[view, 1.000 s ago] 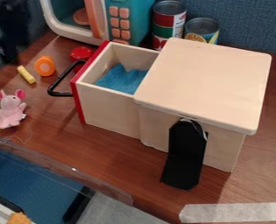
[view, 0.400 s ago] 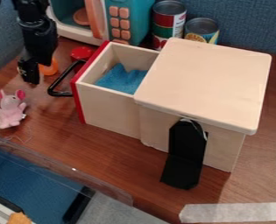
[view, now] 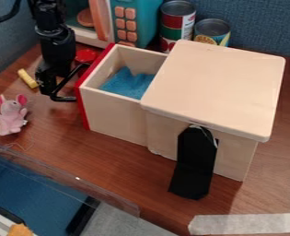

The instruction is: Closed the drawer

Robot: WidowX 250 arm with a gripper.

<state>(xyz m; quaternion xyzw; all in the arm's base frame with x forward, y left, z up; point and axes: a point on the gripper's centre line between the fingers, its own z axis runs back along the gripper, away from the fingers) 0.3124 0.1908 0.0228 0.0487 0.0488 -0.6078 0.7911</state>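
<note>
The black gripper (view: 50, 87) hangs at the left of the drawer, right by its black handle (view: 64, 98); whether it touches the handle I cannot tell. Pulled out to the left from the light wooden box (view: 217, 87), the drawer (view: 113, 113) stands open, with a red front panel (view: 82, 108). A blue cloth (view: 127, 84) lies inside the drawer.
A pink plush mouse (view: 12, 115) and a yellow stick (view: 27, 78) lie left of the gripper. Behind are a red round object (view: 85, 56), a toy microwave (view: 135, 23) and two cans (view: 211, 32). A black stand (view: 196, 161) leans at the box's front.
The arm, at the upper left a second ago, has moved right toward the drawer handle. It now hides the orange round object. The drawer has not moved.
</note>
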